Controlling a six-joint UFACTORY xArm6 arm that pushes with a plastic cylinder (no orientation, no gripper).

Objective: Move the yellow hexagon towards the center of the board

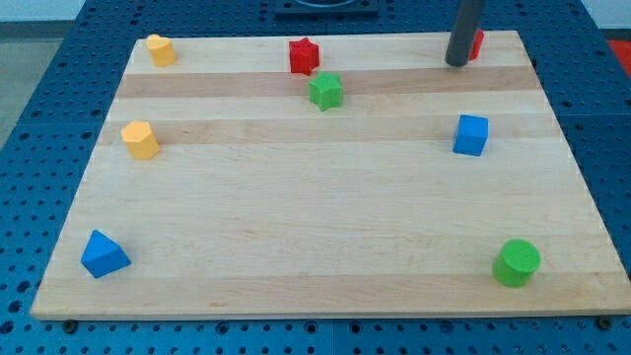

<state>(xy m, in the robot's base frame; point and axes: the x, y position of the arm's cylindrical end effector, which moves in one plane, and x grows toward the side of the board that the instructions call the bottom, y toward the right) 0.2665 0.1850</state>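
Resting at the counter's (pixel 325 247) top right, my tip (pixel 455 63), no claw fitted, stands well apart from the yellow hexagon (pixel 140 140) at the view's left.

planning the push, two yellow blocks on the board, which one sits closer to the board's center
The lower yellow block, on the view's left edge. The other yellow block sits in the top-left corner, farther out. My tip is far from both, at the view's top right.

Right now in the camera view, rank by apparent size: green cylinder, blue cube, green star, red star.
1. green cylinder, nearest the view's bottom, which may inflate it
2. blue cube
3. green star and red star: alike, not ranked
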